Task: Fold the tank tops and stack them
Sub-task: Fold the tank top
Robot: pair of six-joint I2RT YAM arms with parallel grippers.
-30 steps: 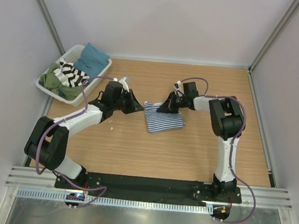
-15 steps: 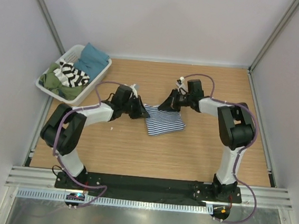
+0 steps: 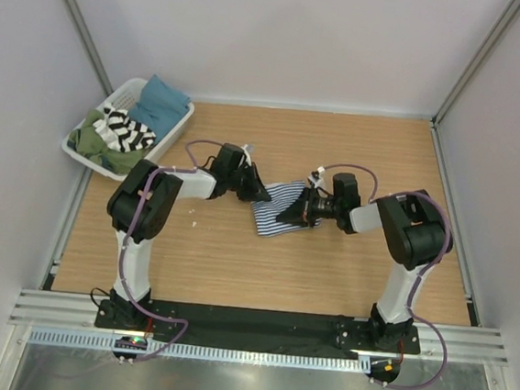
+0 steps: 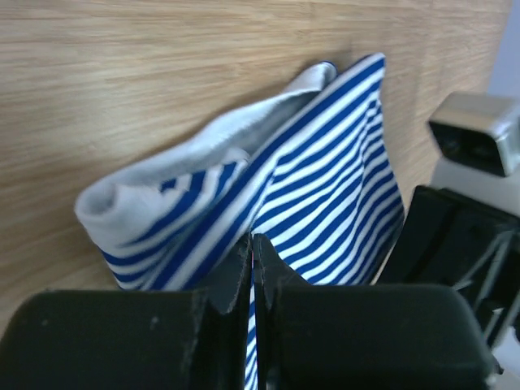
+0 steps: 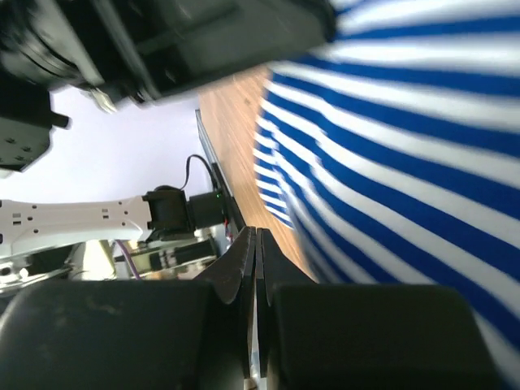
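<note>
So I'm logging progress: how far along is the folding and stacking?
Done: nothing stacked yet. In hand: the navy-striped tank top lies partly folded on the table, left gripper shut against it, right gripper shut beside it. To do: finishing that fold, then the black-and-white tank top, bunched in the basket.

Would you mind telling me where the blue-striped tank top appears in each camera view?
Top view: tank top at mid-table, between left hand and right hand.
Left wrist: tank top fills the centre, folded.
Right wrist: tank top fills the upper right, blurred.
Shared landmark: the wooden table.
</note>
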